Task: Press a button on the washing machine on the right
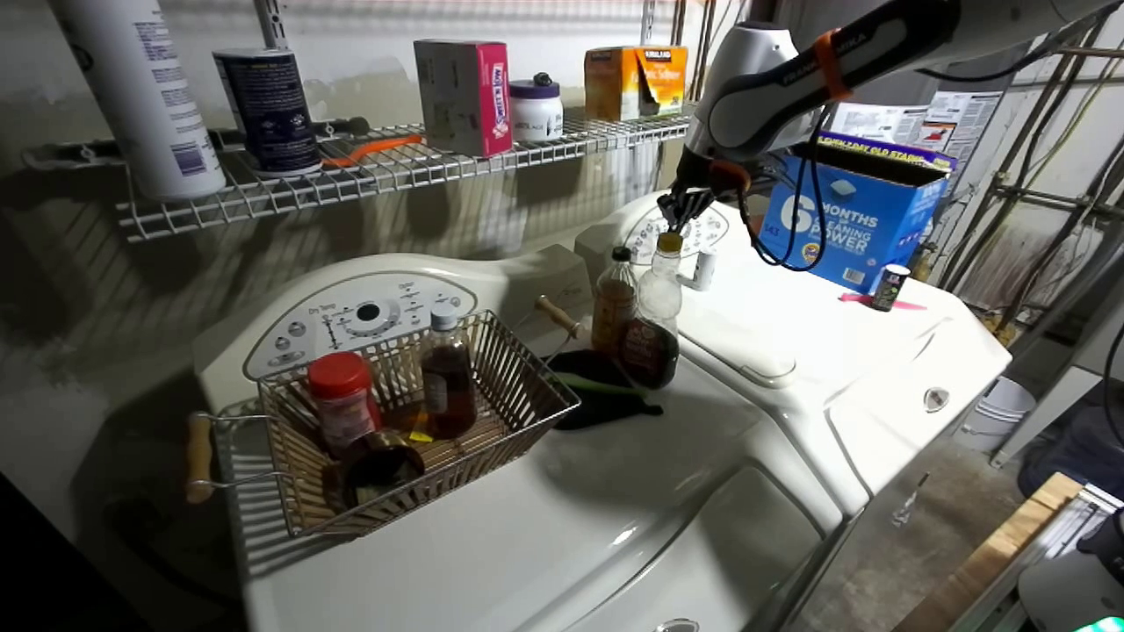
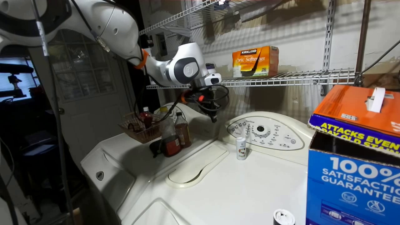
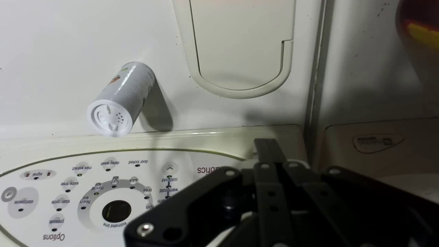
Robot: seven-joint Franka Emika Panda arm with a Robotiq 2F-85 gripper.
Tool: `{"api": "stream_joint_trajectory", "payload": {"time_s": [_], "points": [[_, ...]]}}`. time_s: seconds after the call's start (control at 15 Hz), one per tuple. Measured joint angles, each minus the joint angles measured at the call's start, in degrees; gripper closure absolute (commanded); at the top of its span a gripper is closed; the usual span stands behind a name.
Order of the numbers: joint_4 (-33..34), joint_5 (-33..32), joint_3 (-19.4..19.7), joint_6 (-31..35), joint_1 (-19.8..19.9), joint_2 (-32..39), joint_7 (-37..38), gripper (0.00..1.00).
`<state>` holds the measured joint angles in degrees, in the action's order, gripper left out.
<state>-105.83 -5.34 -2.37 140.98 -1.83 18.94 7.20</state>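
The white washing machine is on the right in an exterior view, and its flat lid shows in an exterior view too. Its arched console carries an oval panel with several buttons and a round dark display. In the wrist view the panel is upside down at the lower left, with the start/pause button at its far left. My gripper is shut with nothing between its fingers. In an exterior view the gripper points down near the console's left end, seemingly above it. It hides part of the panel.
A white canister stands before the console. A large blue box and a dark canister stand on the washer. The neighbouring machine holds a wire basket and two bottles. A wire shelf runs above.
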Motion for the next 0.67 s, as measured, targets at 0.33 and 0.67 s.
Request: {"api": "stream_joint_trajectory", "payload": {"time_s": [0.33, 0.67], "points": [[0.2, 0.0, 0.2, 0.0, -0.1, 0.3, -0.1, 1.0], [2.6, 1.4, 0.2, -0.1, 0.1, 4.3, -2.6, 1.0]]}}
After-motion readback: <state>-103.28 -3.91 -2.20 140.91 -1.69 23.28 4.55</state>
